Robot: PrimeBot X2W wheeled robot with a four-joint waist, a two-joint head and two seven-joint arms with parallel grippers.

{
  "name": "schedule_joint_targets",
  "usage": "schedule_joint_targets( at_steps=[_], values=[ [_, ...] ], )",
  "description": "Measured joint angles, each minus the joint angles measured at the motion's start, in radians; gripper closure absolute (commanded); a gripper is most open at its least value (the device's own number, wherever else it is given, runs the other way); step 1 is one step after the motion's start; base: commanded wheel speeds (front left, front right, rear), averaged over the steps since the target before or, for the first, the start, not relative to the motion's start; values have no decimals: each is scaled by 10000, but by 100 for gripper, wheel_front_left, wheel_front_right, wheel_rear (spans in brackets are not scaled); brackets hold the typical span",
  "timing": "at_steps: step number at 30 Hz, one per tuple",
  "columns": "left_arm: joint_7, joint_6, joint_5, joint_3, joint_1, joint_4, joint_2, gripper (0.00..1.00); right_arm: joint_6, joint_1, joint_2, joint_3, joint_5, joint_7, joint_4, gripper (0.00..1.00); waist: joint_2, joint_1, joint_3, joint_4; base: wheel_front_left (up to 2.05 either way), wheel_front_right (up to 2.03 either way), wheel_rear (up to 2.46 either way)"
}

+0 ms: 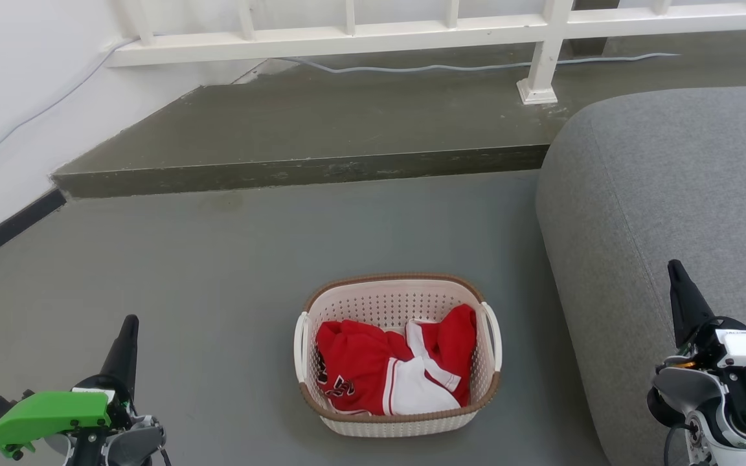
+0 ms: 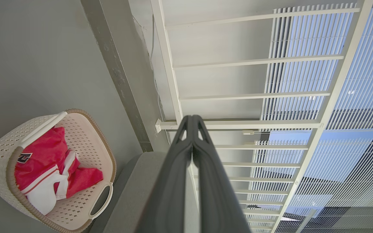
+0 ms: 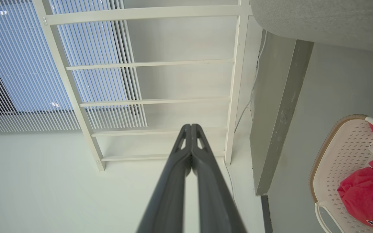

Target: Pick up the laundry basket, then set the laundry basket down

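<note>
The laundry basket (image 1: pixel 405 298) rests on the grey floor in the lower middle of the head view, cream-white and perforated, with a brown rim and white loop handles on its left and right sides. Red and white clothes (image 1: pixel 392 369) lie inside it. It also appears in the left wrist view as the laundry basket (image 2: pixel 86 136) and at the right edge of the right wrist view as the laundry basket (image 3: pixel 338 152). My left gripper (image 1: pixel 130 321) is at the lower left, shut and empty, well left of the basket. My right gripper (image 1: pixel 673 265) is at the lower right, shut and empty, over the sofa edge.
A grey sofa (image 1: pixel 671 194) stands close to the basket's right side. A raised concrete step (image 1: pixel 295 171) runs across behind the basket, with a white railing (image 1: pixel 541 58) and a cable beyond it. A white wall (image 1: pixel 4 97) with a dark skirting bounds the left.
</note>
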Motion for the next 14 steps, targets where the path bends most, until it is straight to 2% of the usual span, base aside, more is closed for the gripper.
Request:
schedule_joint_targets(
  at_steps=[14],
  values=[
    [0,0,0,12,0,0,0,100,0,-1,4,-13,0,0,0,100,0,0,1,0,0,0,0]
  ],
)
